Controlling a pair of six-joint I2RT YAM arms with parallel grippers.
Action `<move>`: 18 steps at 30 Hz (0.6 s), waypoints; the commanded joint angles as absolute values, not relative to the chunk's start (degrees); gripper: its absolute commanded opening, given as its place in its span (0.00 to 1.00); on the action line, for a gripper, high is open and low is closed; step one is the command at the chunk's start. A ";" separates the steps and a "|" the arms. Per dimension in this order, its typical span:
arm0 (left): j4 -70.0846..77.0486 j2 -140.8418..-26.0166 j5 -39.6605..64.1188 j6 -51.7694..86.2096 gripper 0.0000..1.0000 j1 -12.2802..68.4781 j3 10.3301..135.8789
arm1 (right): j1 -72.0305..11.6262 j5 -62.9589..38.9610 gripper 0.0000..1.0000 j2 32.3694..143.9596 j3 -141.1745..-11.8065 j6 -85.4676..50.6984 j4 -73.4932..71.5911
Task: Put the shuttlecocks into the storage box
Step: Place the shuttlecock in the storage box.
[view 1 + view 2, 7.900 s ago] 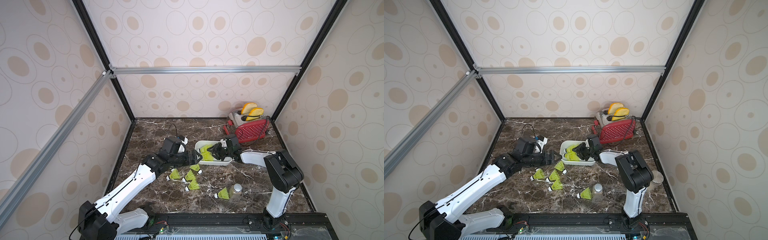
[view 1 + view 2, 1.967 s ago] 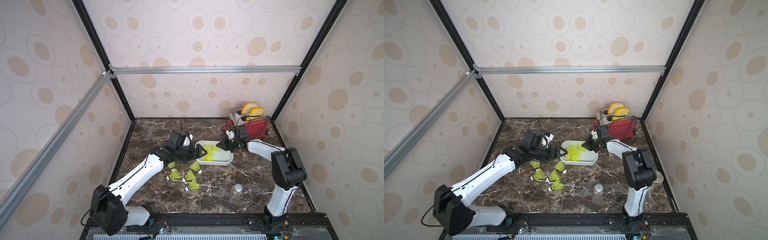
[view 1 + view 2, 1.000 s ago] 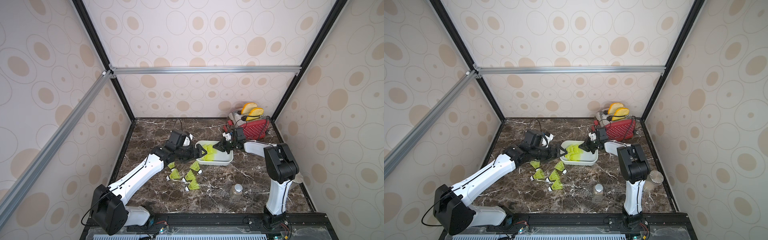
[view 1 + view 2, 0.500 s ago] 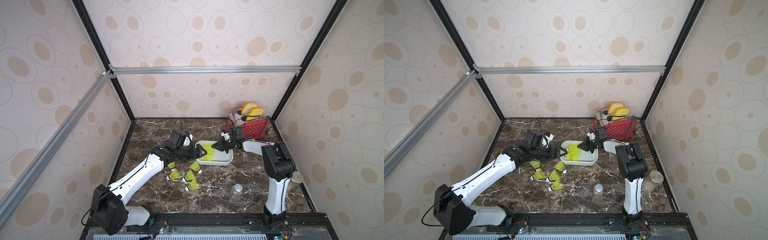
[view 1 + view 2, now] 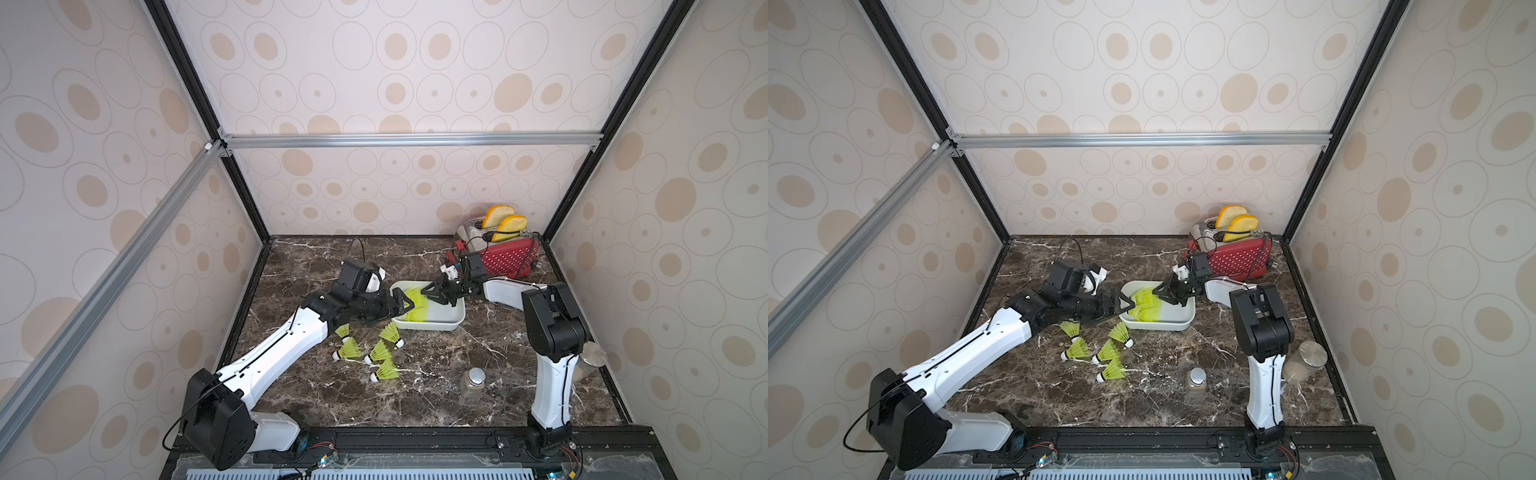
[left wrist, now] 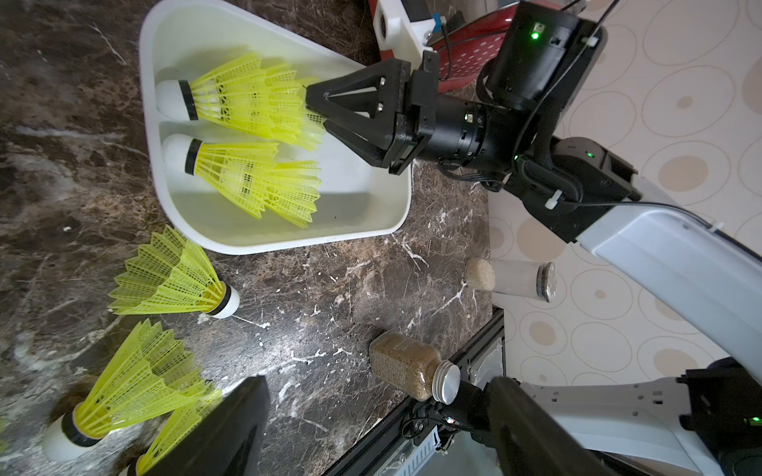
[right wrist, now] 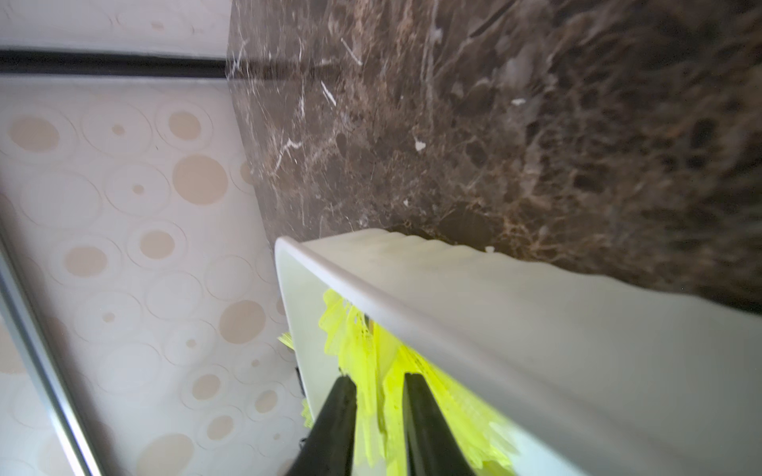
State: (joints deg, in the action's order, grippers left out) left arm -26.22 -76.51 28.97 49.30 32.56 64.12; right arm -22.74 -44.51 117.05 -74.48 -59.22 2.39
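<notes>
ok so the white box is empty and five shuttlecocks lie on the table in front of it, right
No, the storage box is not empty: the left wrist view shows shuttlecocks lying in it. Five more shuttlecocks do lie on the table in front.

Left hand (image 5: 409, 306) spread wide, right hand (image 7: 379, 377) slightly parted.
</notes>
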 commanded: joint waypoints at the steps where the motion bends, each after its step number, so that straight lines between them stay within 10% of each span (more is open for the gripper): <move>1: -26.36 -76.66 28.74 48.53 0.86 32.43 66.36 | -23.01 -43.44 0.36 116.87 -76.32 -56.43 7.00; 18: -27.32 -75.26 28.61 47.41 0.86 32.42 65.44 | -22.81 -28.52 0.68 108.79 -84.75 -43.35 35.54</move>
State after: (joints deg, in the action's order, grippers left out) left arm -26.24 -76.51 28.99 49.12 32.56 64.12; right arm -22.74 -32.40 111.13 -83.31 -46.54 28.71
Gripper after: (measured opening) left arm 0.861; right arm 0.682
